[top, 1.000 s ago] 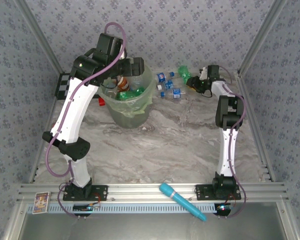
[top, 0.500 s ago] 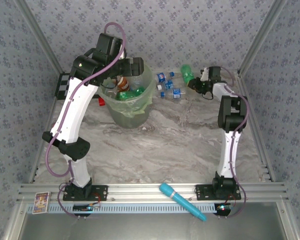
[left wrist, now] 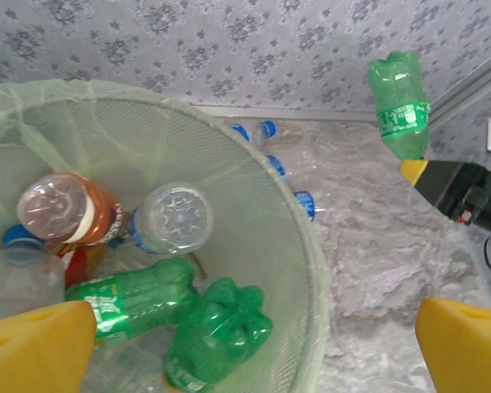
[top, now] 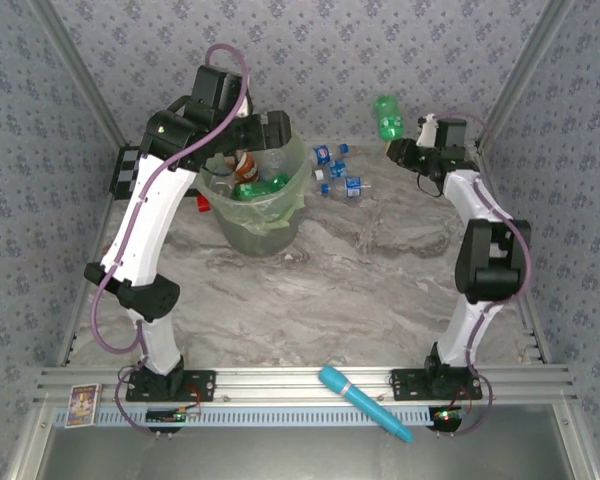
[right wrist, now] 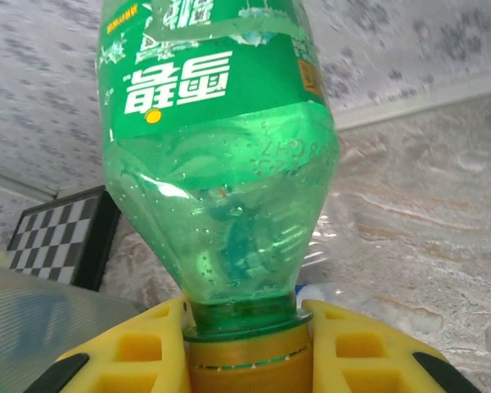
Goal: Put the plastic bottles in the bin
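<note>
The pale-green bin (top: 262, 238) stood on the marbled table (top: 360, 290) and held several bottles (left wrist: 139, 303), some green, some clear, one orange-labelled. The left gripper (top: 267, 133) hung just above the bin's mouth, its jaws wide apart and empty. To the right of the bin and below the level of its rim, the right gripper (right wrist: 247, 348) was clamped on the cap end of a green bottle (top: 386, 115). A few clear blue-capped bottles (top: 336, 175) lay on the table just right of the bin
</note>
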{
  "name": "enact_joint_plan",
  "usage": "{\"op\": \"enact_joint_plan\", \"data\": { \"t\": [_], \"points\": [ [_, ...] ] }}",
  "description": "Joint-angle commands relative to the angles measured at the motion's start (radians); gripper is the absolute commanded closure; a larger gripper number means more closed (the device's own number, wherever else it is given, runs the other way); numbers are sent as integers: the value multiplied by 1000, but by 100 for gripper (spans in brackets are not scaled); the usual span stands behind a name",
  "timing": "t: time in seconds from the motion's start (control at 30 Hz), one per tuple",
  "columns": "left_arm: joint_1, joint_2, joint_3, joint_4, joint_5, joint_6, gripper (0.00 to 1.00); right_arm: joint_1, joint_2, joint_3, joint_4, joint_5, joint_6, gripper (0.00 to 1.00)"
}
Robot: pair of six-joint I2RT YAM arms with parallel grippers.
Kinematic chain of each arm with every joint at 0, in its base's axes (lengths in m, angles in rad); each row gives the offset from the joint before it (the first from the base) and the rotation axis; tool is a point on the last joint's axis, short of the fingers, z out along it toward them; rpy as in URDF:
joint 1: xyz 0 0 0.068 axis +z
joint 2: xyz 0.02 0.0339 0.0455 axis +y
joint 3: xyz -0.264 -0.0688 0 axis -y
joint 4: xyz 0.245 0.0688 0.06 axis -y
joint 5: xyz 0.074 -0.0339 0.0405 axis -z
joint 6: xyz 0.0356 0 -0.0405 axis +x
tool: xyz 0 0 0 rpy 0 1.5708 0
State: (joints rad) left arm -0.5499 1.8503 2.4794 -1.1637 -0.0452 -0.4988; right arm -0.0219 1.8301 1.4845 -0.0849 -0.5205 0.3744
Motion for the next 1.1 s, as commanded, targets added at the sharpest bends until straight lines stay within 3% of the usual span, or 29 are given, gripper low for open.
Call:
{"op": "enact_joint_plan", "data": {
  "t": [0.0, 0.17, 0.33, 0.73, 1.07],
  "points": [
    [15, -37, -41, 81, 93, -72, 0, 39, -133, -54, 33, 34, -54, 73],
    [15, -40, -86, 170, 200, -146, 4, 117, -273, -90, -2, 64, -99, 73],
    [-2, -17, -84, 260, 323, -220, 1, 259, -380, -79, -95, 153, -204, 72],
    [-75, -3, -86, 345, 283, -252, 10, 501, -495, -75, -129, 261, -252, 71],
    [-69, -25, -113, 347, 237, -260, 25, 585, -538, -103, -138, 302, -292, 71]
  ]
}}
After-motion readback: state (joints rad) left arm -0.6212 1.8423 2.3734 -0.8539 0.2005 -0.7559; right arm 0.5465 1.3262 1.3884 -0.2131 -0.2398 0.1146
